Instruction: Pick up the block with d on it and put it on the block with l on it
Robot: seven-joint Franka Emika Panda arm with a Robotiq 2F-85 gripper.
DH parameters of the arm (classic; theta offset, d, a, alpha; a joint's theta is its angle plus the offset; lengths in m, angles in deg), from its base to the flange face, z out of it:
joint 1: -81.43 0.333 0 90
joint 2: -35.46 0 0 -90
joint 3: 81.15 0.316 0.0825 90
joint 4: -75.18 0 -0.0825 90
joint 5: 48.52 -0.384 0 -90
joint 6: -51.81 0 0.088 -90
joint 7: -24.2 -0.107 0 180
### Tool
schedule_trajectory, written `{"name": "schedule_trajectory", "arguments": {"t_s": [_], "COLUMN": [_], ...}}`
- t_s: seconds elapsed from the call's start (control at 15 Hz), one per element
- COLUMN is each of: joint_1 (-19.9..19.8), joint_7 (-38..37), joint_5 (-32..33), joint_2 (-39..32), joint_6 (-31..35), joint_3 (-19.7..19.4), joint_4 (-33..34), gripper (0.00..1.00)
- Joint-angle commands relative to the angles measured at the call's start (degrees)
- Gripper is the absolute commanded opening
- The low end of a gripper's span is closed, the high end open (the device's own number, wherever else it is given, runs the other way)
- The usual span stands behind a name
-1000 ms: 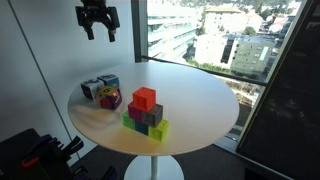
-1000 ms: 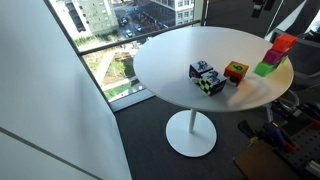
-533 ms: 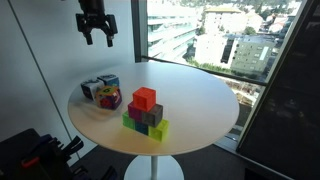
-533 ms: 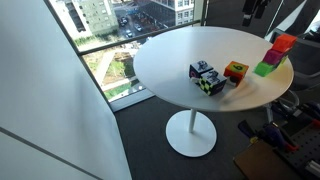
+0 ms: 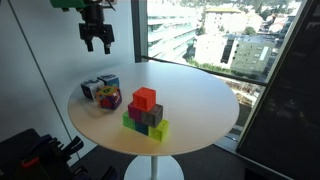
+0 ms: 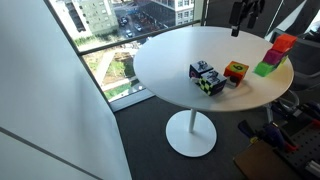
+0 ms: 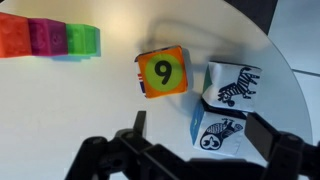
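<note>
Pincer (image 7: pixel 195 122) at the bottom of the wrist view stands spread wide, nothing held between its prongs. In both exterior views it hangs high above the round white table (image 5: pixel 200 100), well clear of everything on it. Beneath it three small cubes sit close together, each resting on the table. The blue-teal cube with a paler face (image 5: pixel 108 82), taken for the block with d on it, sits just beside the whitish cube with dark edges (image 5: pixel 90 90), taken for the block with l on it. The letters are too small to read, so this goes by colour alone. An orange-and-yellow cube (image 5: pixel 111 100) stands near the pair. Farther along, a stack of bright plastic blocks (image 5: pixel 146 112) topped by an orange-red one stands apart. By my judgement no step is done yet: the descent, the grasp, the lift and the setting down on the whitish cube are all left to do.
</note>
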Motion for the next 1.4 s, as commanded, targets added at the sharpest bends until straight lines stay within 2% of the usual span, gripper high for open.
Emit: {"name": "schedule_trajectory", "arguments": {"t_s": [0.0,0.27,0.33,0.8,1.07,1.33], "joint_1": [-0.01,0.04,0.16,0.16,0.33,0.68], "joint_7": [-6.53,-9.3,-7.12,-7.45,-7.93,-8.32], "joint_5": [1.71,1.7,0.53,0.53,0.73,0.65], "joint_2": [-2.09,-3.05,-2.14,-2.48,-3.87,-5.38], "joint_6": [0.52,1.25,1.09,1.13,2.76,7.21], "joint_3": [1.09,1.35,0.96,0.96,1.17,1.31], "joint_4": [1.79,2.25,0.74,1.0,0.54,-0.24], "gripper": [1.0,1.0,1.0,1.0,1.0,1.0]}}
